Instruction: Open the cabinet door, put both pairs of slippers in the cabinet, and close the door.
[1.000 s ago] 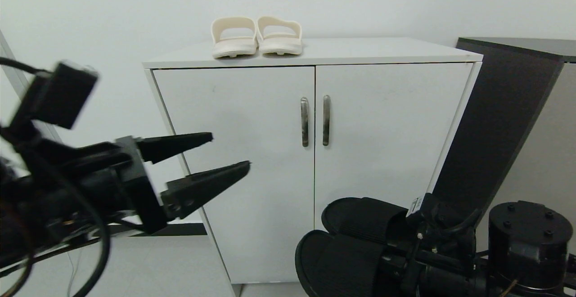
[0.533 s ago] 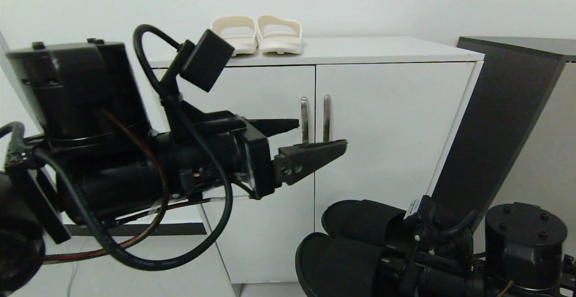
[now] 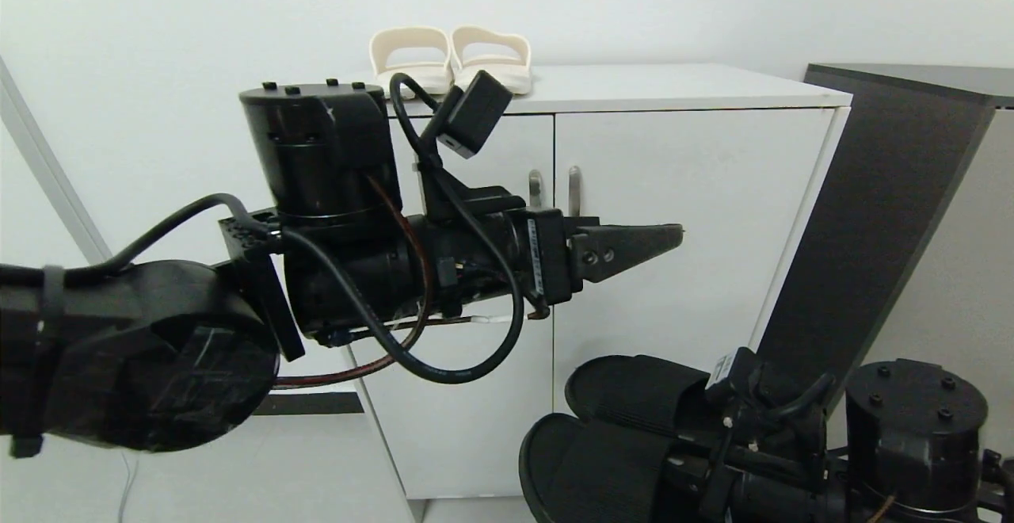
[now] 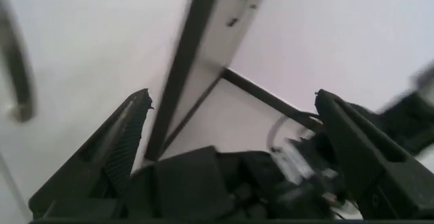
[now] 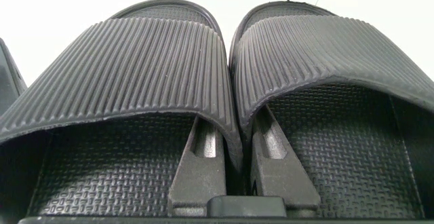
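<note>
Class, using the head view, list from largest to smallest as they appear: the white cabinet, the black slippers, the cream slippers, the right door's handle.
1. white cabinet
2. black slippers, though nearness to the camera enlarges them
3. cream slippers
4. right door's handle, partly hidden

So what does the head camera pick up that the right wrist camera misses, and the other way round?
Only the head view shows the white cabinet with both doors shut, the cream slippers on top, and the left gripper level with the door handles. Only the right wrist view shows the right gripper with one finger inside each of the black slippers, pinching their adjoining walls together. Both show the black slippers, side by side.
</note>
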{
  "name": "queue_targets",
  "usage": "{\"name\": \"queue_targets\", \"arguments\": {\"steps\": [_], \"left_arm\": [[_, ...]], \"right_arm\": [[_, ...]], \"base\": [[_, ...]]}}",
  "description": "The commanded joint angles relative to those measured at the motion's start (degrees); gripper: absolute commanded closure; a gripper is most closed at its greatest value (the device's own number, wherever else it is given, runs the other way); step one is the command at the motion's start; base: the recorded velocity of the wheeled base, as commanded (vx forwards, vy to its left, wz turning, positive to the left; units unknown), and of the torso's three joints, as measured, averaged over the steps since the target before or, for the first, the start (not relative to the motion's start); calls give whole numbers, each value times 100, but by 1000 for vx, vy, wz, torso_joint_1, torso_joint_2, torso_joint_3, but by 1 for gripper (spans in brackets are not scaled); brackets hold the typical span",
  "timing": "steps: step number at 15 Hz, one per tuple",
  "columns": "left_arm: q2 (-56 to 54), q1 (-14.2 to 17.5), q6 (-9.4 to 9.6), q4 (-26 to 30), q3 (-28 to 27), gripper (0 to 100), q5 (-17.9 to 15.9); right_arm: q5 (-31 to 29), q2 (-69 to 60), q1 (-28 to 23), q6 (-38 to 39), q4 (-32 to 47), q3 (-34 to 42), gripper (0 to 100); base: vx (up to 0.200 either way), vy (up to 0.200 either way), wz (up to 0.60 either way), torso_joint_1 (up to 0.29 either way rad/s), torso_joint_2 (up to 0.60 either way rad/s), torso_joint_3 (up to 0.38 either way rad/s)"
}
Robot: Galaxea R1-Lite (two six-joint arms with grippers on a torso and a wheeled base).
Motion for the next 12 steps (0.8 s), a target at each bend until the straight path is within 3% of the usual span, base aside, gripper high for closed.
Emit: {"name": "queue_targets", "arguments": {"steps": [1,3,9,12], "left_arm": [[238,7,-3,-25,-88,0,136],[387,95,14,-16,-238,0,487],[642,446,5,1,-466,0,830],[765,464,5,-25,-484,0,1138]], "right_arm": [[-3,31,0,-3,-5,-2,100],[-3,49,0,-3,-5,-2,100],[-3,84,0,-3,-5,-2,100],[-12,84,0,-3,-5,-10,100]], "base": [[0,0,0,0,0,0],[0,0,0,0,0,0],[0,0,0,0,0,0],[0,0,0,0,0,0]]}}
